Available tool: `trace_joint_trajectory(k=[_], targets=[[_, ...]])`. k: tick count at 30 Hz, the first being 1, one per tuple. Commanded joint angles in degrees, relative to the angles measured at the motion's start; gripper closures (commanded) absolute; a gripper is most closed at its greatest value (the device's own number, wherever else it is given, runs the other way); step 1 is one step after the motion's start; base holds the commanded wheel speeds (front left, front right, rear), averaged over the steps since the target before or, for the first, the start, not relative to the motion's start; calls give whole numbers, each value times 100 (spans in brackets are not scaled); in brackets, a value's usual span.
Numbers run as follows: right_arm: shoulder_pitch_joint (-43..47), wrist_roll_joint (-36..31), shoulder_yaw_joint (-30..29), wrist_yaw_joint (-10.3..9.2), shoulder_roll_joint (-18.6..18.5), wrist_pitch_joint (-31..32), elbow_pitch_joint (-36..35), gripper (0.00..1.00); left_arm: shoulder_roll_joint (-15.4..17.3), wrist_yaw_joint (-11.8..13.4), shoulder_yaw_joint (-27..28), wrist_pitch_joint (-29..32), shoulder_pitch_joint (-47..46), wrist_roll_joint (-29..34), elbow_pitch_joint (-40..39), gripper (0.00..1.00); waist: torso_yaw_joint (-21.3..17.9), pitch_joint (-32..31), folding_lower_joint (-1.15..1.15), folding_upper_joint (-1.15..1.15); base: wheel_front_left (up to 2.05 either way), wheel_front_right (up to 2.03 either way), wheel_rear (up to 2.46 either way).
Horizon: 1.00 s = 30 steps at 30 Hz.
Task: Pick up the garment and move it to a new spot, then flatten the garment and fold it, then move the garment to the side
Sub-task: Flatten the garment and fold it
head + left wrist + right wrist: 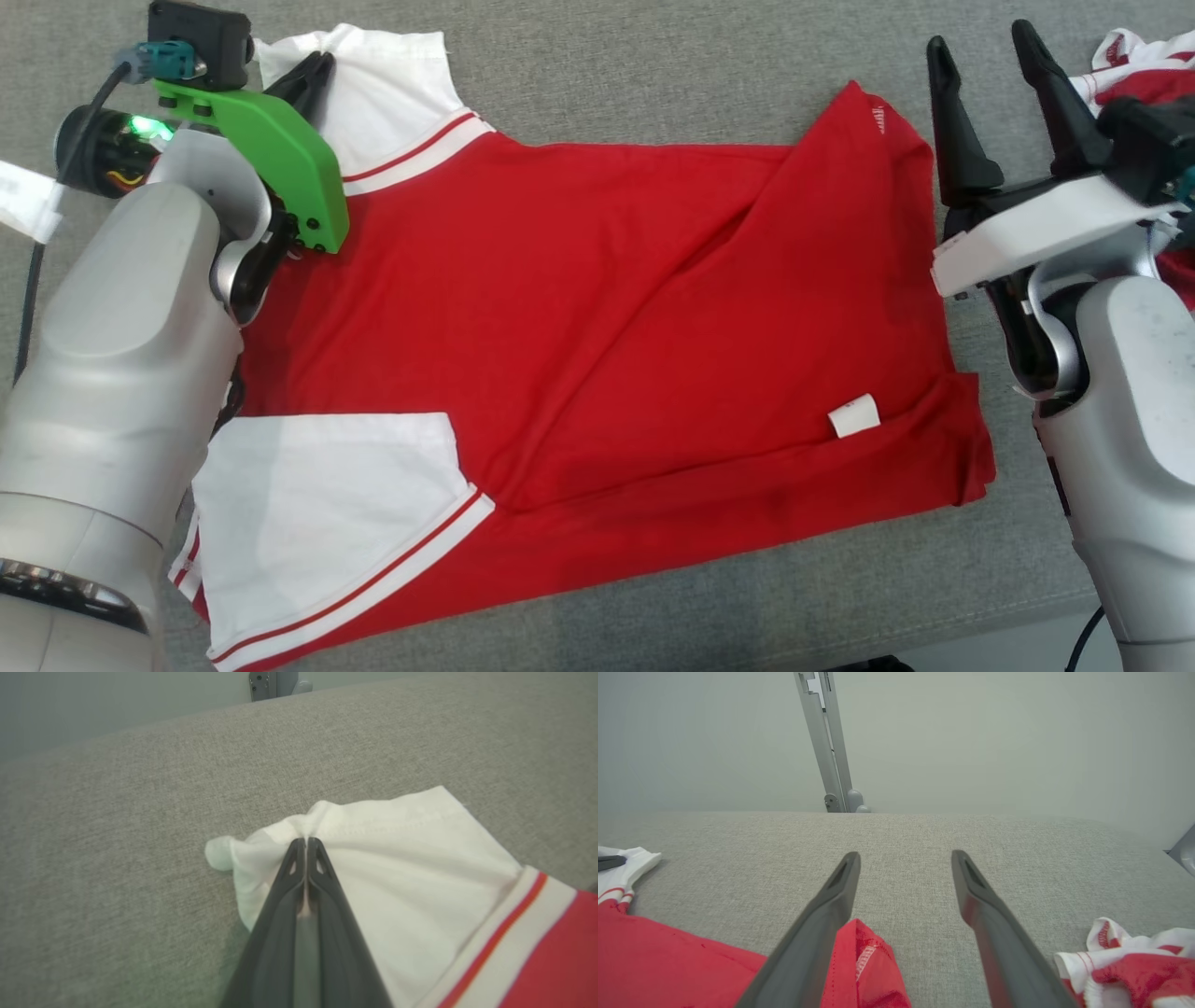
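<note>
Head view, L tool (306,842) clamped on garment (607,308) sleeve (383,75), R tool (980,37) spread wide, empty, tag (854,415) illegible

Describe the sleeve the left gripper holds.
On the grey fabric table lies a red shirt with white sleeves. Its far sleeve sits upper left in the head view. Unlike the near sleeve, its edge is pinched by the shut left gripper.

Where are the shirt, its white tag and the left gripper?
shirt (607,308): head view, red body.
tag (854,415): head view, its middle.
left gripper (306,842): left wrist view, between the shut fingertips.
</note>
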Motion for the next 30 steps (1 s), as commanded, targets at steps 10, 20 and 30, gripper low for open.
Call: trace_joint_trajectory(k=[10,20,30], targets=[[-318,385,920,-9,-344,229,925,0,-214,17,-414,-327,-109,-333,281,100,333,-17,-1,0,0,0,0],[-507,945,1124,-9,-494,760,1037,100,-215,17,-653,-659,-213,-612,487,100,348,-68,-1,0,0,0,0],[-1123,1296,920,-9,-849,578,851,100,-268,17,-552,-1495,-575,-723,614,100,509,-193,-1,0,0,0,0]])
